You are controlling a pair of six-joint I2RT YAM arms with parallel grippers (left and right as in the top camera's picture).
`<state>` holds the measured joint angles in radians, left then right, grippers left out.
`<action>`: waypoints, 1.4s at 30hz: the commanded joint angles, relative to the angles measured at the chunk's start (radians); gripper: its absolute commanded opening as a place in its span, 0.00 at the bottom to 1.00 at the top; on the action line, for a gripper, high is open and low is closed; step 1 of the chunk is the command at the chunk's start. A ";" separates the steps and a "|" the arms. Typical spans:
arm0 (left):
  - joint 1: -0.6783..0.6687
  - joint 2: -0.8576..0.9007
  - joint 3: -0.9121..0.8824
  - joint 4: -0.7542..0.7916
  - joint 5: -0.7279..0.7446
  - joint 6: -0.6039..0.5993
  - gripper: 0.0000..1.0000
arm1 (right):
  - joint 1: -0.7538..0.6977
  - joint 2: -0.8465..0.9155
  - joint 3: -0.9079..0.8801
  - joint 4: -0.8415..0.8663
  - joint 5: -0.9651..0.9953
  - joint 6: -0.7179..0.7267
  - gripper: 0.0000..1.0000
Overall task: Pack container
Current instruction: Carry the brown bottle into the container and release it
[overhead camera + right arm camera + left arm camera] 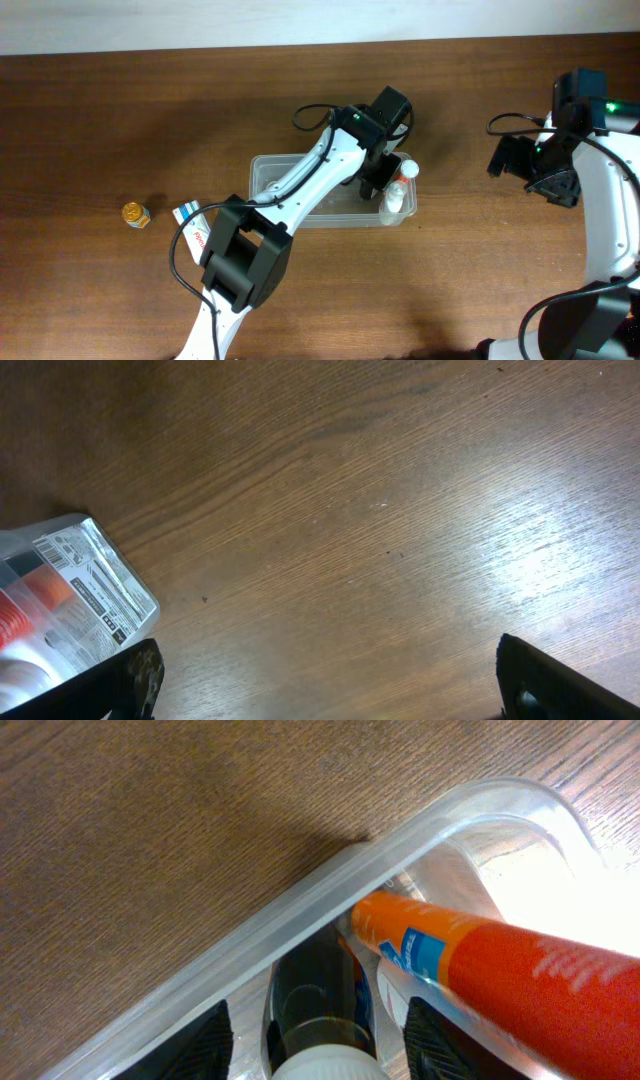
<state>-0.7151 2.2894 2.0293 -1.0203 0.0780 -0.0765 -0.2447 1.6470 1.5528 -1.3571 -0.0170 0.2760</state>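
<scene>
The clear plastic container (262,165) lies in the middle of the table; its rim (300,910) crosses the left wrist view. My left gripper (378,185) reaches into its right end. Its fingers (318,1045) are open on either side of a dark bottle with a white cap (315,990), with a gap on each side. An orange bottle stands beside the dark bottle inside the container. My right gripper (515,160) is open and empty (325,680) over bare table to the right of the container.
A small gold-capped jar (136,214) stands at the left. A flat packet with blue and red print (190,215) lies partly under the left arm. The labelled end of the clear container shows at the left of the right wrist view.
</scene>
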 commanded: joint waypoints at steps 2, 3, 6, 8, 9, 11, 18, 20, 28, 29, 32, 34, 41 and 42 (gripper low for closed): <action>0.003 0.003 0.016 0.003 -0.002 0.002 0.61 | -0.003 -0.001 -0.005 0.000 -0.002 -0.010 0.98; 0.005 0.000 0.018 0.001 -0.009 0.002 0.63 | -0.003 -0.001 -0.005 0.000 -0.002 -0.010 0.98; 0.016 -0.022 0.037 -0.016 -0.077 0.002 0.68 | -0.003 -0.001 -0.005 0.000 -0.002 -0.010 0.99; 0.027 -0.046 0.054 -0.026 -0.105 0.003 0.70 | -0.004 -0.001 -0.005 0.000 -0.002 -0.010 0.98; 0.034 -0.060 0.063 -0.030 -0.110 0.003 0.71 | -0.003 -0.001 -0.005 0.000 -0.002 -0.010 0.99; 0.055 -0.094 0.086 -0.039 -0.113 0.006 0.72 | -0.003 -0.001 -0.005 0.000 -0.002 -0.010 0.99; 0.159 -0.262 0.128 -0.055 -0.194 0.010 0.80 | -0.003 -0.001 -0.005 0.001 -0.001 -0.010 0.98; 0.203 -0.319 0.128 -0.063 -0.220 0.009 0.83 | -0.003 -0.001 -0.005 0.001 -0.001 -0.010 0.98; 0.443 -0.476 0.128 -0.171 -0.237 0.000 0.99 | -0.003 -0.001 -0.005 0.002 -0.001 -0.010 0.98; 0.482 -0.483 0.128 -0.190 -0.236 -0.009 1.00 | -0.003 -0.001 -0.005 0.002 -0.001 -0.010 0.98; 0.618 -0.482 0.125 -0.264 -0.234 -0.045 0.99 | -0.003 -0.001 -0.005 0.002 -0.001 -0.010 0.98; 0.689 -0.472 0.116 -0.301 -0.208 -0.072 0.99 | -0.003 -0.001 -0.005 0.002 -0.002 -0.010 0.98; 0.851 -0.440 0.025 -0.404 -0.150 -0.196 0.99 | -0.003 -0.001 -0.005 0.002 -0.002 -0.010 0.98; 0.870 -0.440 -0.001 -0.410 -0.150 -0.222 0.99 | -0.003 -0.001 -0.005 0.001 -0.002 -0.010 0.98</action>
<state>0.1135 1.8256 2.0933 -1.4105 -0.1043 -0.1951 -0.2447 1.6470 1.5528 -1.3567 -0.0170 0.2687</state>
